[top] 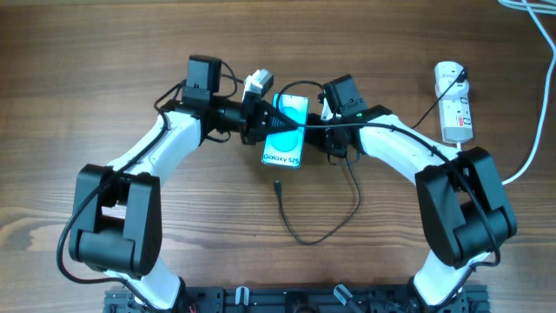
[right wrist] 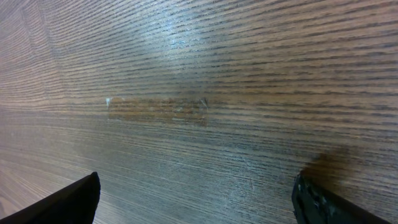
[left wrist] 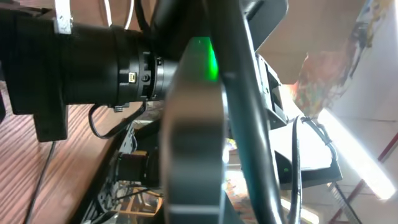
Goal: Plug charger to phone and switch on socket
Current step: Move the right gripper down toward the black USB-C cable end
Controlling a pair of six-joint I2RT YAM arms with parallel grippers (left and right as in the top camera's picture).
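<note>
Right gripper (right wrist: pixel 199 202): apart. Both fingertips (right wrist: pixel 68 204) sit at the bottom corners of the right wrist view with only bare wood desk (top: pixel 87 69) between them, nothing held. Overhead it's just right of the phone (top: pixel 287 137), pointing down at the desk.

Left gripper (top: pixel 259 123): comes in from the left and overlaps the phone's left edge and upper part. It's clamped on the phone. Left wrist view: a blurred grey slab with a green glow fills the centre, with the other arm behind it.

Phone: centre of the overhead frame, between the two grippers, turquoise screen up, "Galaxy S25" text at its lower end.

Charger (top: pixel 300 236): the metal tip (top: pixel 276 184) lies on the desk just below the phone, not touching it. The cable loops down and right, then back up toward the right arm.

Socket (top: pixel 455 109): upper right of the frame, well apart from the phone, white lead (top: pixel 532 156) running along the right edge. Switch state not readable.
</note>
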